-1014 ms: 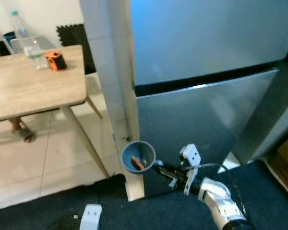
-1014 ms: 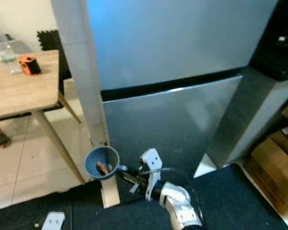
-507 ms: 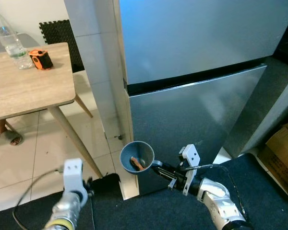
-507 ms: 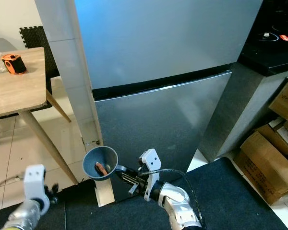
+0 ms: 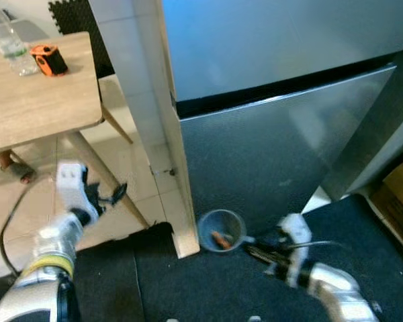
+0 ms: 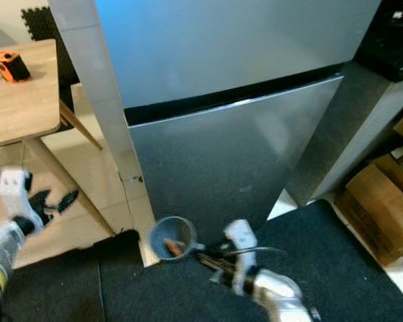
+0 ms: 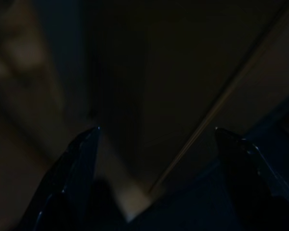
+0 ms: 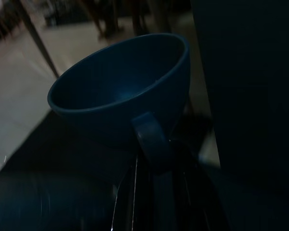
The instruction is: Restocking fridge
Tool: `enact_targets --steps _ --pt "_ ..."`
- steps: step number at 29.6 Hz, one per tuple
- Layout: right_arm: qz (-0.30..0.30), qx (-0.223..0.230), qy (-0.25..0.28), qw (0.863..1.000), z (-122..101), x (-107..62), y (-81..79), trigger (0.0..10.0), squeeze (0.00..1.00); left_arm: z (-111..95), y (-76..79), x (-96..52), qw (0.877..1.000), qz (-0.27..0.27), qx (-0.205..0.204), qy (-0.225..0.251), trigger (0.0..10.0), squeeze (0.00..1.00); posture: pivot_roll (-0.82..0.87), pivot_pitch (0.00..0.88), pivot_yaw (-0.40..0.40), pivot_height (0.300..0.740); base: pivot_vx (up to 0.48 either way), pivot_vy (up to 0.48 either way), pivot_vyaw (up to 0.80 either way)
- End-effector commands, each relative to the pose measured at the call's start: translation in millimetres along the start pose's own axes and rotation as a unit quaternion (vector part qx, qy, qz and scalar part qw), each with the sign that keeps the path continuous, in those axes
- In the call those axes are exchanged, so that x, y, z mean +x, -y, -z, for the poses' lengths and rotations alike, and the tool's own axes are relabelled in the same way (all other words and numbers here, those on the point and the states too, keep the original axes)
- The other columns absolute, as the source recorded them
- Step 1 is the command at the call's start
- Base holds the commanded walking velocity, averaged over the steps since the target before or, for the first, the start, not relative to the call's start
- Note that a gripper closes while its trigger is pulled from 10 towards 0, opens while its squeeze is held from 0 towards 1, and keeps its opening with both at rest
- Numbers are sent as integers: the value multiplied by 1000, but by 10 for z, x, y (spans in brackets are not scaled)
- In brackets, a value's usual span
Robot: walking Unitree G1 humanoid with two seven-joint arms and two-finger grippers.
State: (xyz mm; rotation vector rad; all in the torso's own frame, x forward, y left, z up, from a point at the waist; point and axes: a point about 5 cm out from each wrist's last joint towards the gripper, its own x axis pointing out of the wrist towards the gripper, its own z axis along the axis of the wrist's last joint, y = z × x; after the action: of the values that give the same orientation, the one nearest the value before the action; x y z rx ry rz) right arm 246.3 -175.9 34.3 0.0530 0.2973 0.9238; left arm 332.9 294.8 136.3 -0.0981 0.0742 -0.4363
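Observation:
The silver fridge stands shut, its upper door (image 5: 269,33) above its lower door (image 5: 269,154), with a dark gap between them. Low before the lower door, my right gripper (image 5: 250,242) is shut on the handle of a blue cup (image 5: 221,231). An orange piece (image 5: 219,239) lies inside the cup. In the right wrist view the cup (image 8: 120,91) sits just beyond the fingers, handle clamped. My left gripper (image 5: 111,195) is raised at the left, open, near the table leg. The left wrist view is dark, with its two fingers (image 7: 82,163) spread apart.
A tiled pillar (image 5: 141,100) adjoins the fridge's left side. A wooden table (image 5: 33,100) at the left bears a water bottle (image 5: 3,40) and an orange object (image 5: 48,59). Cardboard boxes (image 6: 383,201) and a grey counter side (image 6: 349,127) stand right. A dark mat (image 5: 188,288) covers the floor.
The camera has shifted. My left arm has risen, its gripper now up beside the table leg. My right gripper has carried the cup lower and rightward, from the pillar's foot to the lower door.

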Motion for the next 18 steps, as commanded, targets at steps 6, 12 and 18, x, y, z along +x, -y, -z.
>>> enact_targets --steps 6,12,18 --pt "-75 5 -15 997 9 0 -215 10000 0 -249 164 114 988 157 3 -8 10000 455 -55 253 41 740 0 0 0" --pt "-112 3 -13 994 -24 31 -427 10000 0 -798 471 351 944 318 82 19 10000 0 -78 280 46 740 0 0 0" --pt "-119 -4 -15 993 -114 -35 -460 10000 0 -1082 633 528 928 343 145 33 10000 0 -92 295 42 740 0 0 0"
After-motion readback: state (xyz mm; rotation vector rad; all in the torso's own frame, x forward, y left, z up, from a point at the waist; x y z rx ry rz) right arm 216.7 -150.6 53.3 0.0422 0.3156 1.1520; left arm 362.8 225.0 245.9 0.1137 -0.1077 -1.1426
